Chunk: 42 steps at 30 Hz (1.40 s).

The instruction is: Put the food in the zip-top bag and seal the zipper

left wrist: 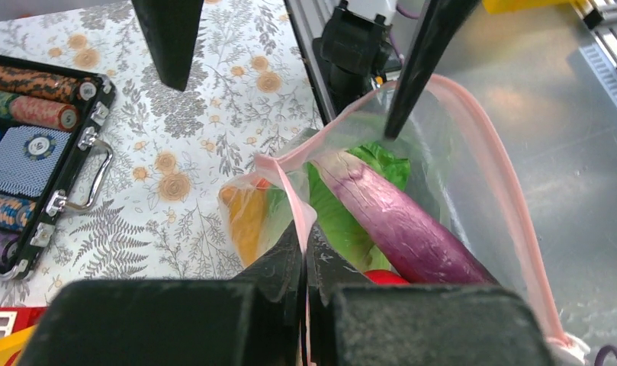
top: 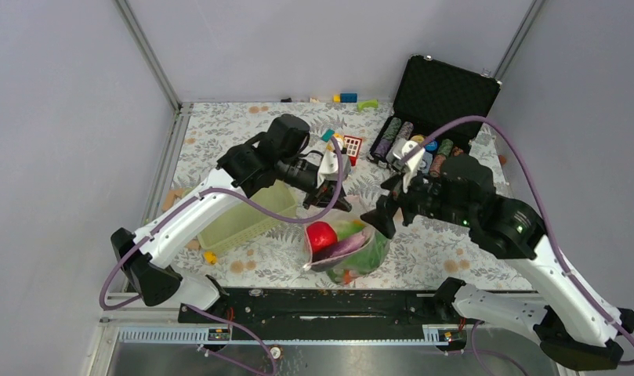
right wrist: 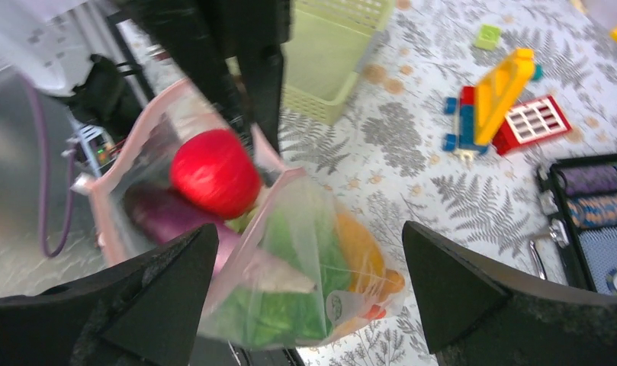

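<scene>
Left hand (left wrist: pixel 303 253) on bag (top: pixel 367 255), floral tabletop (top: pixel 443 252)

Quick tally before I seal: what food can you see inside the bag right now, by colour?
Red round fruit: 1
Purple eggplant: 1
Orange piece: at least 1
Green leafy pieces: at least 1; they overlap and cannot be told apart
Total: at least 4, all inside the zip-top bag
</scene>
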Tool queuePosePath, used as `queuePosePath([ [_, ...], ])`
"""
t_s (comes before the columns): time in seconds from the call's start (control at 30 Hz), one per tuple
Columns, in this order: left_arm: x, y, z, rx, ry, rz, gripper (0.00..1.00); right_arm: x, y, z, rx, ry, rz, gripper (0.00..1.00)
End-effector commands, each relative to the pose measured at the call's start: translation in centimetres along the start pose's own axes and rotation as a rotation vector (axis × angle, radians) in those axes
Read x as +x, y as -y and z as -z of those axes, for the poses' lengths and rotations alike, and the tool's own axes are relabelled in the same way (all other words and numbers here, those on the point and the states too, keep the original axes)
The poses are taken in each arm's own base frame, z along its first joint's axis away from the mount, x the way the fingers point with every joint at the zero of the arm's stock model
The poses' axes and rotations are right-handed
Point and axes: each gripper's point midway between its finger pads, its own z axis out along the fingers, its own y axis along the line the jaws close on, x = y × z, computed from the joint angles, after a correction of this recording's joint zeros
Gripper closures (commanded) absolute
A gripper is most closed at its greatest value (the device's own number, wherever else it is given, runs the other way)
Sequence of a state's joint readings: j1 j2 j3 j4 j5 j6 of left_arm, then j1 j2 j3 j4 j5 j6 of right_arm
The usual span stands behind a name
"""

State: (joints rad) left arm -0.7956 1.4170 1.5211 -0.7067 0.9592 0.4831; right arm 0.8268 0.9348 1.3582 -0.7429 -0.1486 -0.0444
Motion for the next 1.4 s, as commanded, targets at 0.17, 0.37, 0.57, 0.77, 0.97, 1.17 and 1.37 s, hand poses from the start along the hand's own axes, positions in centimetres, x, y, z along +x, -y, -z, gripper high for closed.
queuePosePath([
  [0.17,-1.1,4.4,1.7,0.201,0.024,-0.260,1.00,-1.1,-2.8,2.0,-0.158,0.173,0.141,0.00],
  [0.37,-0.7,6.5,2.9,0.274,-0.002,-0.379,1.00,-0.2,-3.3,1.3,-0.205,0.172,0.209,0.00],
  [0.57,-0.7,7.3,2.1,0.325,-0.019,-0.397,1.00,-0.4,-5.5,-0.6,-0.362,0.189,0.278,0.00],
  [0.77,-1.4,6.4,0.8,0.341,-0.025,-0.333,1.00,0.2,-7.7,-3.0,-0.524,0.118,0.191,0.02],
  [0.97,-1.4,5.5,0.2,0.343,-0.032,-0.285,1.00,1.4,-8.3,-4.0,-0.558,0.111,0.107,0.02],
  [1.17,-1.0,4.9,-0.2,0.317,-0.049,-0.266,1.00,2.2,-6.9,-3.5,-0.445,0.120,0.043,0.02],
  [1.37,-1.0,4.8,-0.2,0.302,-0.048,-0.260,1.00,2.9,-7.1,-1.1,-0.429,0.157,-0.002,0.01],
])
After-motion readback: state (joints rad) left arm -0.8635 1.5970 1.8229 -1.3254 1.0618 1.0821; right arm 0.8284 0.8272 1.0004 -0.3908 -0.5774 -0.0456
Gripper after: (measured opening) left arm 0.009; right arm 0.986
